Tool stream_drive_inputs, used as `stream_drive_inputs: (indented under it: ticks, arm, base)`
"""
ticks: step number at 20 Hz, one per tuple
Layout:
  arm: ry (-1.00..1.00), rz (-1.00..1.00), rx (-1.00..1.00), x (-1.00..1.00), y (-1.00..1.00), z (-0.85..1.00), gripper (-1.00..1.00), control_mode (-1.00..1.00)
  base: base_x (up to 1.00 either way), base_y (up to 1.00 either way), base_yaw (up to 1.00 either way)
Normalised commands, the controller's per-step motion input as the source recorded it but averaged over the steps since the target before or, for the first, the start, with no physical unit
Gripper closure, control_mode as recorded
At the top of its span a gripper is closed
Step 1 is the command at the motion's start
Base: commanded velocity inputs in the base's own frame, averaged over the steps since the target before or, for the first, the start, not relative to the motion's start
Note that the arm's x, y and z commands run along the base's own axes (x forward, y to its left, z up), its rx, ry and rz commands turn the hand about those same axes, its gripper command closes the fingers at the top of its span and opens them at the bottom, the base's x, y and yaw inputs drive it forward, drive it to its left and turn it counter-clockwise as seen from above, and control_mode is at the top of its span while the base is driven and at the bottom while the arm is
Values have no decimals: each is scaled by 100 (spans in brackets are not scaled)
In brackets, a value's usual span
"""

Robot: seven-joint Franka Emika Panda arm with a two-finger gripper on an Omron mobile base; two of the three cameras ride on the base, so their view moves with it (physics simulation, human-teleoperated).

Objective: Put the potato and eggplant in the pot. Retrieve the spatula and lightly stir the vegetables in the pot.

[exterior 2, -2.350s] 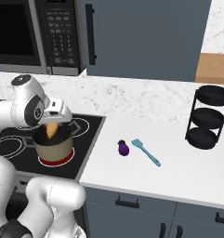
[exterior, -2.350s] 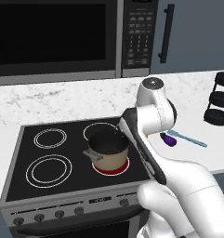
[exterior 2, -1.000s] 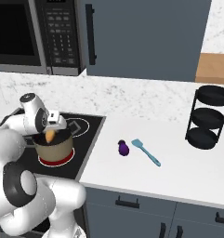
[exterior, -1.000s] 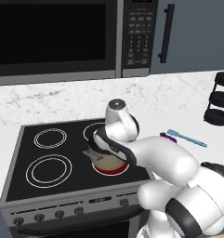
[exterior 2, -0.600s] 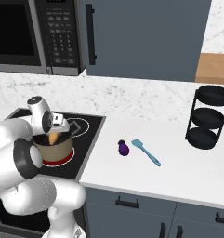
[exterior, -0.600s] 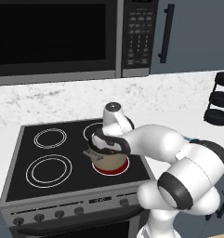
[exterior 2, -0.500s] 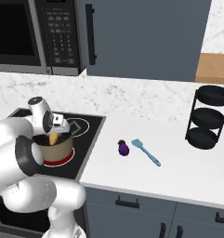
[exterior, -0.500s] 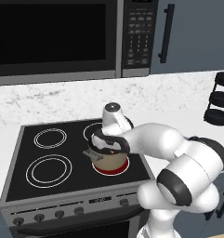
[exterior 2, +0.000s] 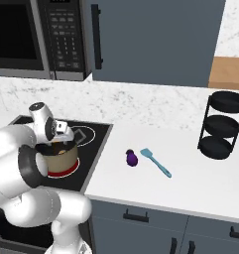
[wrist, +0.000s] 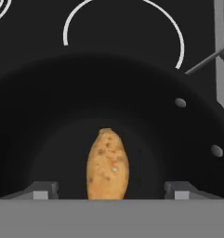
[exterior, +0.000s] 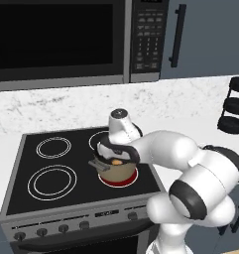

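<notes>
Hand (wrist: 111, 188) sits over the pot (exterior: 117, 171), fingers spread wide with a clear gap either side of the potato (wrist: 108, 165), so it's released, not gripping. In the hand view the potato lies inside the pot's dark interior, between the two fingertips (wrist: 41, 189); it shows as an orange spot in the pot mouth in the left base view.

Pot stands on the front right burner (exterior: 122, 180), which glows red, on the black stove (exterior: 51, 173). Its grey side handle sticks out toward the left in the left base view. The arm (exterior: 190, 168) curves over from the right and its wrist hides part of the pot rim.

Eggplant (exterior 2: 132, 158) lies on the white worktop (exterior 2: 190, 178) right of the stove, well apart from the pot. Spatula (exterior 2: 155, 162) is just beside it on the right, flat end nearest the eggplant, handle angled away; touching or not, can't tell.

Black three-tier rack (exterior 2: 221, 126) stands further right on the worktop. Microwave (exterior: 81, 37) hangs above the stove, dark cabinet door (exterior 2: 155, 39) next to it.
</notes>
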Motion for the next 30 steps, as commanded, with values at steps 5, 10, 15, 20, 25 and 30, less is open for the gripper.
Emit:
stream_drive_inputs:
  ticks: [5,10,15,20,25,30]
  arm:
    - [-8,0,1,-31,-14,83,-100,-100]
    - [-12,0,3,-52,-39,99,-100,-100]
    - [-3,-4,0,-22,-82,54,-100,-100]
    - [5,-9,0,12,-100,2,-100,-100]
    - [9,-8,0,28,-100,-18,-100,-100]
    - [9,-6,0,25,-100,-26,-100,-100]
  base:
    - [0,0,0]
    - [0,0,0]
    - [0,0,0]
    - [0,0,0]
    - [0,0,0]
    - [0,0,0]
